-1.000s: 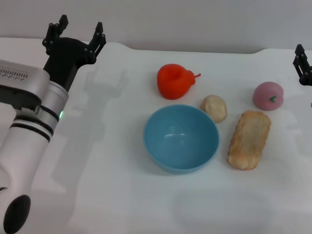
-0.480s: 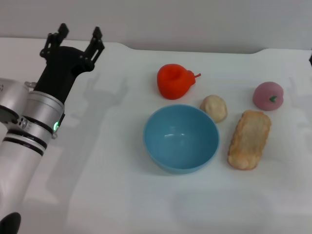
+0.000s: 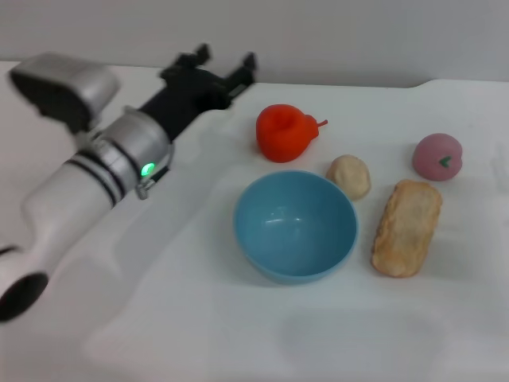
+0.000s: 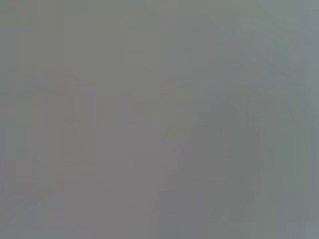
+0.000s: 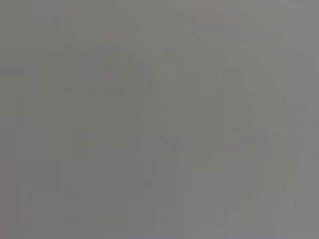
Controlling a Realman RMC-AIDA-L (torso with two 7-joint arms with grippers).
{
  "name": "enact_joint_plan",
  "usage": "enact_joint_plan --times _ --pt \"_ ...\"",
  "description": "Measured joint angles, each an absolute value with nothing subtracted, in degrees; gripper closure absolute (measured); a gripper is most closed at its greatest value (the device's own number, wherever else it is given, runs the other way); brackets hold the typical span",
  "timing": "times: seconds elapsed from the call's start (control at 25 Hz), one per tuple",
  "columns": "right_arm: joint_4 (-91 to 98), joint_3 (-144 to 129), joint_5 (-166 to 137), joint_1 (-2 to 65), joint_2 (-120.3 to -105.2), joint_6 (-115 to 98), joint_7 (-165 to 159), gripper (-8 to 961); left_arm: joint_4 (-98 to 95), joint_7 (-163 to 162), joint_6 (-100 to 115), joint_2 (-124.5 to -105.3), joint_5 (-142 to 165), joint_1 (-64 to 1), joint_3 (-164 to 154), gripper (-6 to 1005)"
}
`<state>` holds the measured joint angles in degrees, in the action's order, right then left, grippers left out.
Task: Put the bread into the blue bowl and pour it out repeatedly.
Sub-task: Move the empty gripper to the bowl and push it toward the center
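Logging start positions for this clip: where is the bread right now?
In the head view, the bread lies flat on the table on the robot's right, just beside the blue bowl, with the round bun and pink fruit toy behind it.

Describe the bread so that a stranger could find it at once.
Find the blue bowl at the middle of the white table. The bread lies just to its right, apart from it. It is long, flat and tan, unlike the small round bun behind.
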<state>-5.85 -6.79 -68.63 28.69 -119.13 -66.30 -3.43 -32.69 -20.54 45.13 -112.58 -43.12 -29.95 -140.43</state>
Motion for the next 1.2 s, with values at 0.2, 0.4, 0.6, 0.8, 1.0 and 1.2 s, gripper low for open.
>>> enact_joint_plan --times 0.2,0.4,0.6,0.8,1.0,1.2 --pt "-5.1 -5.9 -68.6 28.1 -119.10 -65.3 -3.4 377 -45.0 -22.4 25.4 -111.11 -29.0 -29.5 -131.5 201" --pt "-4.9 -5.9 -68.6 28.5 -119.09 -62.6 -3.4 376 -57.1 -22.1 10.8 -110.37 -21.1 -25.9 -124.5 202" --pt "-4.7 -5.9 -68.6 28.7 -119.03 -62.1 -3.4 376 -80.3 -19.5 -15.9 -110.29 -15.9 -18.2 -115.1 202" --pt "-4.4 -5.9 -68.6 29.1 -118.96 -61.9 -3.4 376 -93.3 -8.4 -41.1 -115.58 -16.1 -15.7 -107.0 202" --pt "-4.1 -5.9 -68.8 29.5 -118.92 -61.4 -3.4 377 -99.6 -3.1 -61.7 -117.71 -21.3 -18.2 -102.9 201" --pt "-4.0 -5.9 -69.0 29.9 -118.91 -60.3 -3.2 377 -99.3 -3.0 -72.2 -117.82 -27.4 -21.8 -99.9 202"
